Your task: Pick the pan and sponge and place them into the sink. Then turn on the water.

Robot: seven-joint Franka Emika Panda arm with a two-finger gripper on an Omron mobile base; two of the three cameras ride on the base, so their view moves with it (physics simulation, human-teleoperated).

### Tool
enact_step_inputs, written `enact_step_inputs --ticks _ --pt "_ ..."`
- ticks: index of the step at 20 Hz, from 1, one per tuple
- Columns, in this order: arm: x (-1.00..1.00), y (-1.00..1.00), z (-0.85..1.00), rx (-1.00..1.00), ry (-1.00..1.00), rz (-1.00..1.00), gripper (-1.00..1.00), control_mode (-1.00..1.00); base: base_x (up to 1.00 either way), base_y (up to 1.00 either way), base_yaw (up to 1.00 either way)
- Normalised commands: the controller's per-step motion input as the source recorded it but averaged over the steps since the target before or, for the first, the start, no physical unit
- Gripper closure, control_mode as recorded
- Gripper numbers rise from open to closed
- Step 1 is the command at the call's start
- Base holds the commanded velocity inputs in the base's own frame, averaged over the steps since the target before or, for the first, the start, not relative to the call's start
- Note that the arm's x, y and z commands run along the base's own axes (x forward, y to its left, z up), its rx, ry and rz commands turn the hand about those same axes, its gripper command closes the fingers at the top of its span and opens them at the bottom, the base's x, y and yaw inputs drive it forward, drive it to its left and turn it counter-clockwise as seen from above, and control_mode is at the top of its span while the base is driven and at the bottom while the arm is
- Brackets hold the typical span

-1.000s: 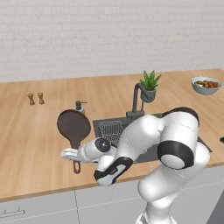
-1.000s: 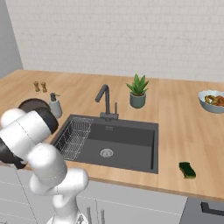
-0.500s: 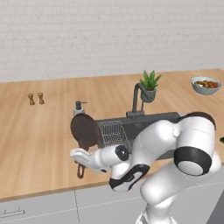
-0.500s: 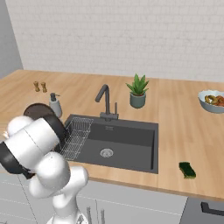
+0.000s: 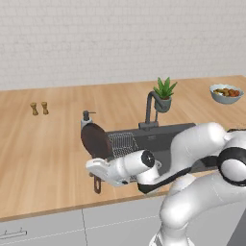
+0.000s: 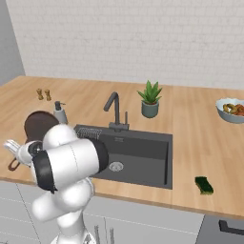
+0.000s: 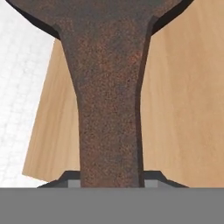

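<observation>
Sink (image 5: pixel 158 141) sits just right of the gripper (image 5: pixel 97 169), its tap (image 5: pixel 150 109) on the far rim. Frying pan (image 5: pixel 94 140) is tilted up on edge just above the gripper, at the sink's left rim; the jaws are clamped on its handle, which runs straight out from the fingers in the hand view. Sponge (image 6: pixel 204 185) lies well apart on the counter (image 5: pixel 43 144), past the sink's right side.

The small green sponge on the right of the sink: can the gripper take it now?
Probably not yet: the gripper is shut on the dark brown frying pan left of the dark grey sink, while the sponge lies beyond the sink's far side.
</observation>
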Motion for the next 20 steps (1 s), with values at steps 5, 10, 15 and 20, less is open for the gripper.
enact_step_inputs --ticks 5,10,15,20 --pt "-0.11 0.00 1.00 -0.20 0.06 -0.09 1.00 -1.00 0.00 0.00 0.00" --pt "-0.29 -0.02 1.00 -0.21 -0.01 -0.04 1.00 -1.00 0.00 0.00 0.00" --pt "-0.66 -0.26 1.00 -0.01 -0.38 -0.01 1.00 -1.00 0.00 0.00 0.00" --pt "-0.77 -0.27 0.97 0.01 -0.49 -0.04 1.00 -1.00 0.00 0.00 0.00"
